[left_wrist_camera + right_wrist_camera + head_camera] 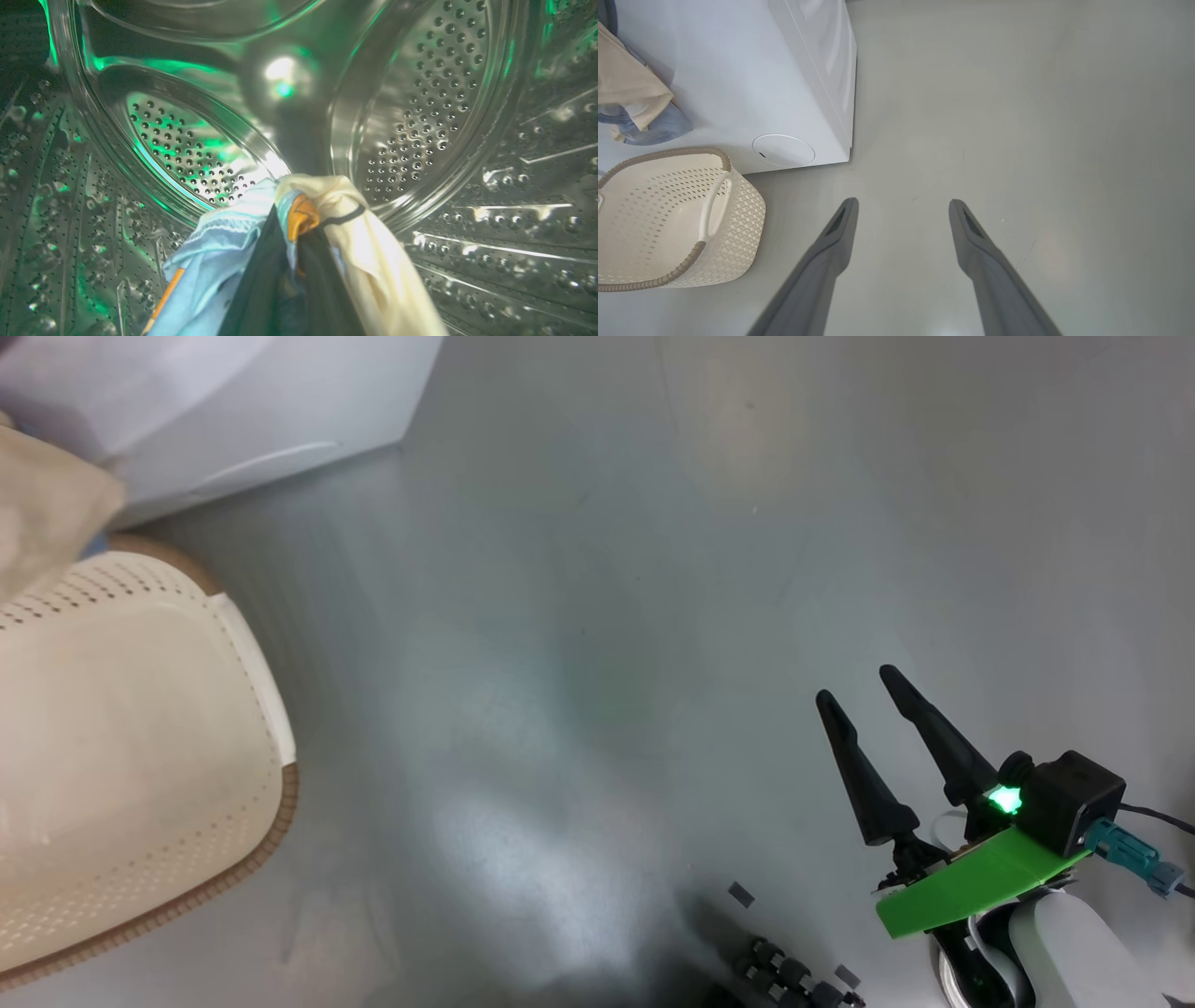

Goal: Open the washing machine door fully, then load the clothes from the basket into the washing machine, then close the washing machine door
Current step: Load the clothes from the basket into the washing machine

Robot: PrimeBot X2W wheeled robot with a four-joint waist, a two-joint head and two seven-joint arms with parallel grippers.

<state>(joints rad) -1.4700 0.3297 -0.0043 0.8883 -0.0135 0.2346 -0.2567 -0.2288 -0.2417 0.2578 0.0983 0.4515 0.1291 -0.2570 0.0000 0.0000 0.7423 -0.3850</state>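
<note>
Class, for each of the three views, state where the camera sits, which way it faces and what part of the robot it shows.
Head view: on the head, facing down at the floor; right gripper lower right.
Left wrist view: inside the drum, facing its back; left gripper holds clothes.
Right wrist view: above the floor, facing down; its open fingers.
Shared: head and right wrist views both show the basket and washing machine.

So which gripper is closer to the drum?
Left. The left gripper is inside the drum, shut on clothes; the right gripper hangs open over the floor outside the washing machine.
</note>
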